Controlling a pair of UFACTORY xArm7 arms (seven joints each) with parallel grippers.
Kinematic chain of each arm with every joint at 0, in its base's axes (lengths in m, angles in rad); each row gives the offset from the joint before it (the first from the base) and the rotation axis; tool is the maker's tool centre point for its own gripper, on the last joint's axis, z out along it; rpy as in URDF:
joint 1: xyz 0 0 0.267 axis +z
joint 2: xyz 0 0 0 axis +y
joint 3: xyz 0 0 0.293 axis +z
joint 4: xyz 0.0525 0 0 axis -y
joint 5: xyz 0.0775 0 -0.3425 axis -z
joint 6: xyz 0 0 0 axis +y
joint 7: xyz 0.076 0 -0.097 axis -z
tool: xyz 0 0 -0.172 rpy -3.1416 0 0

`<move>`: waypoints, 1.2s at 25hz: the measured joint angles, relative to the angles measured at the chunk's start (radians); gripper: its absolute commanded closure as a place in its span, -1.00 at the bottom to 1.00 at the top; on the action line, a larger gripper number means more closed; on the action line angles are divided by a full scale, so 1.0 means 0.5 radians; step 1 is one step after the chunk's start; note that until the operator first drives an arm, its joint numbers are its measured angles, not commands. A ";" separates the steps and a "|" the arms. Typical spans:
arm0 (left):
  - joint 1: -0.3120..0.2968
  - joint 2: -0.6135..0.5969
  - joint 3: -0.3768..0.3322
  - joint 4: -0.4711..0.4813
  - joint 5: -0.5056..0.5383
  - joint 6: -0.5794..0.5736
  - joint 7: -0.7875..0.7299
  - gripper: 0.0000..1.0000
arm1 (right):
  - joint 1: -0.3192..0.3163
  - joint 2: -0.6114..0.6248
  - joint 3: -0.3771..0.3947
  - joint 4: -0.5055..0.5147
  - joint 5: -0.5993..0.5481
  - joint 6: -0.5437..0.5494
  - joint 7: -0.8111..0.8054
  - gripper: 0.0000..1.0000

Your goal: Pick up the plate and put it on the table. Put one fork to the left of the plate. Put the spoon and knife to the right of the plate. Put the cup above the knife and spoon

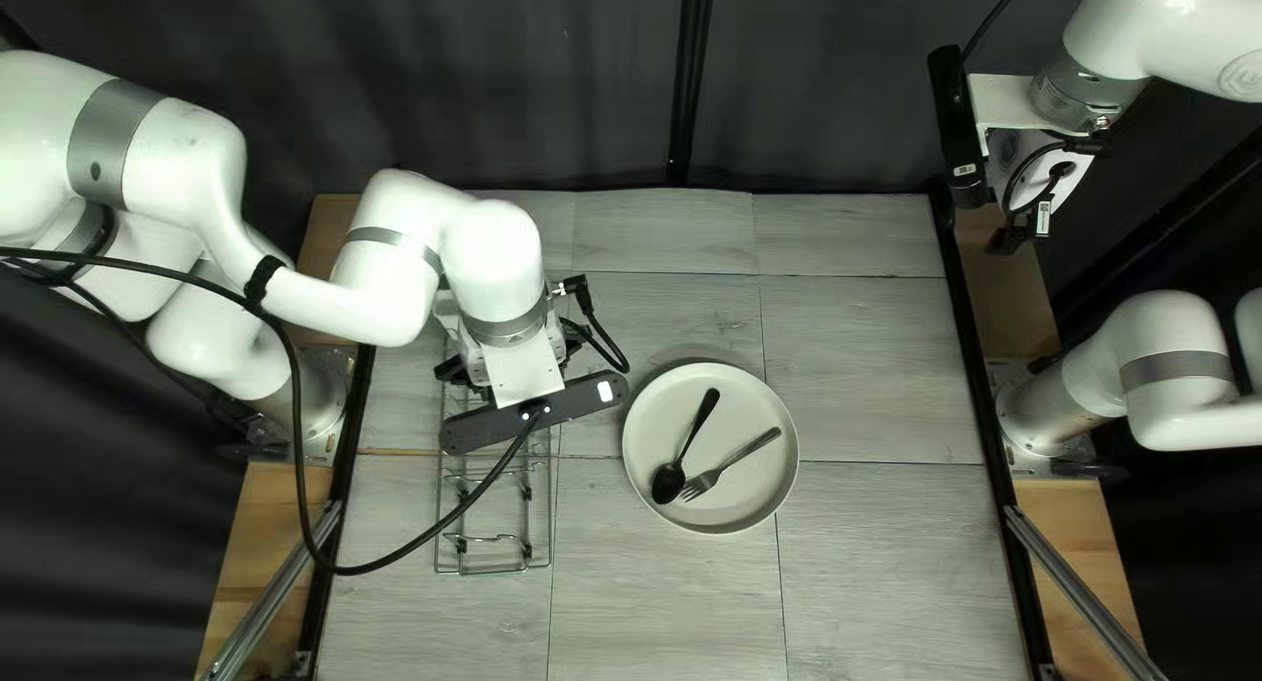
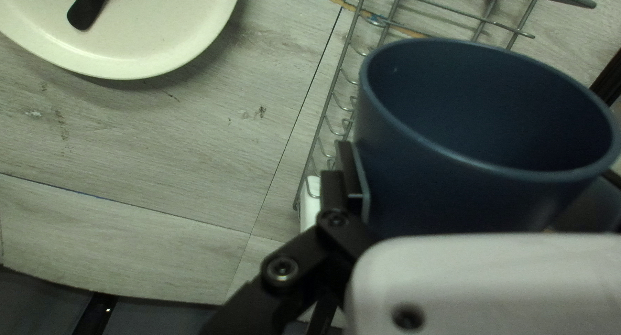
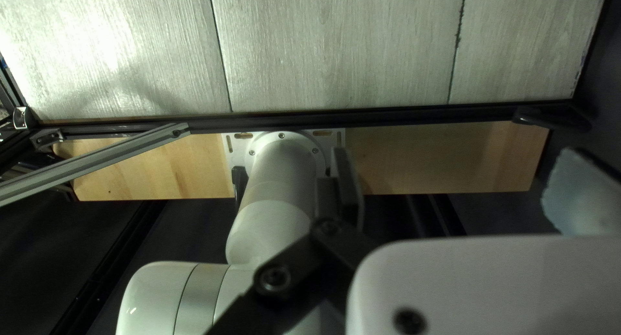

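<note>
My left gripper [image 1: 467,363] is over the wire rack in the top left view, its fingertips hidden. In the left wrist view a dark blue cup [image 2: 453,199] fills the space in my left gripper [image 2: 475,186], one pad against its side and the other partly hidden beyond it. The pale plate [image 1: 749,497] stands right of the rack, holding a black spoon [image 1: 668,483] and a fork [image 1: 730,464]. A dark handle [image 2: 90,8] shows on the plate [image 2: 149,57]. Far from these, my right gripper [image 1: 1010,238] hangs beyond the table's right edge. My right gripper [image 3: 462,180] has its fingers wide apart, holding nothing. No knife shows.
The wire rack [image 1: 494,572] stands beneath my left gripper, left of the plate. In the left wrist view the rack [image 2: 333,92] runs beside and under the cup. My right arm's base [image 3: 281,154] and a metal rail [image 3: 97,160] stand along the table's right edge.
</note>
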 measured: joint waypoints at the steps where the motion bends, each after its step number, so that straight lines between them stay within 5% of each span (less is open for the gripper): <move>1: 0.007 0.038 0.022 0.043 -0.025 -0.019 0.019 1.00 | 0.000 0.000 0.000 0.000 0.000 0.000 0.000 -1.00; 6: 0.049 0.086 0.109 0.085 -0.126 -0.282 0.061 1.00 | 0.000 0.000 0.000 0.000 0.000 0.000 0.000 -1.00; 15: 0.112 0.017 0.226 -0.171 -0.357 -0.982 0.063 1.00 | 0.000 0.000 0.000 0.000 0.000 0.000 0.000 -1.00; 23: 0.117 0.008 0.297 -0.199 -0.465 -1.071 0.139 1.00 | 0.000 0.000 0.000 0.000 0.000 0.000 0.000 -1.00; 30: -0.024 0.096 0.567 -0.302 -1.219 -1.641 0.658 1.00 | 0.000 0.000 0.000 0.000 0.000 0.000 0.000 -1.00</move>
